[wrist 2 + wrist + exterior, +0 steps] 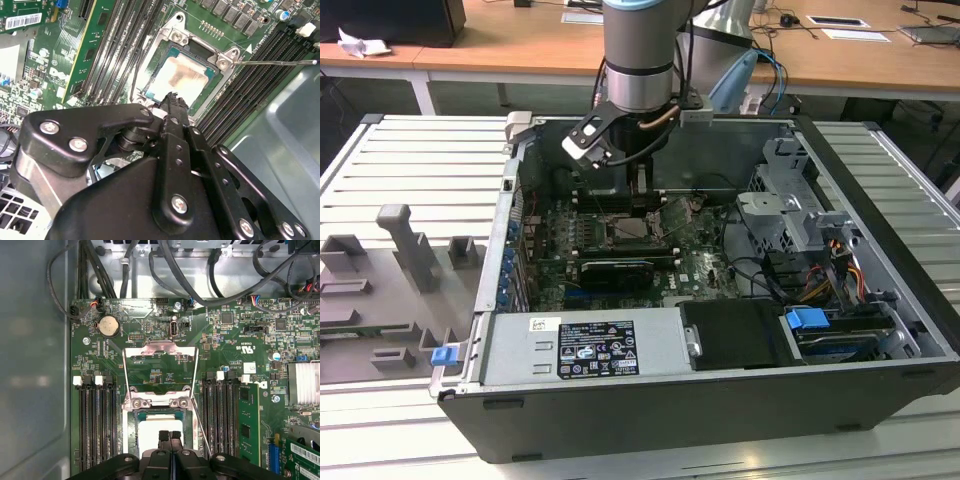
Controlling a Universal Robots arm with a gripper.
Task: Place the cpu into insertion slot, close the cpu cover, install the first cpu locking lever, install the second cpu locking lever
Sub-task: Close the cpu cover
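The cpu (186,74) lies flat in the insertion slot (176,36), its silvery face up; it also shows in the first wrist view (150,432) and the exterior view (633,230). The cpu cover (160,347) is swung open, a silvery frame leaning back from its hinge on the far side of the socket. A thin wire locking lever (275,62) sticks out free beside the socket, seen again in the first wrist view (201,427). My gripper (169,435) hangs just over the chip's near edge, fingers shut together with nothing between them; the exterior view shows the gripper (640,190) above the socket.
The motherboard (235,335) sits in an open black computer case (880,180). Memory slots (97,425) flank the socket on both sides. Black cables (210,270) run along the board's far edge. A drive cage (780,200) and a power supply (590,350) stand nearby.
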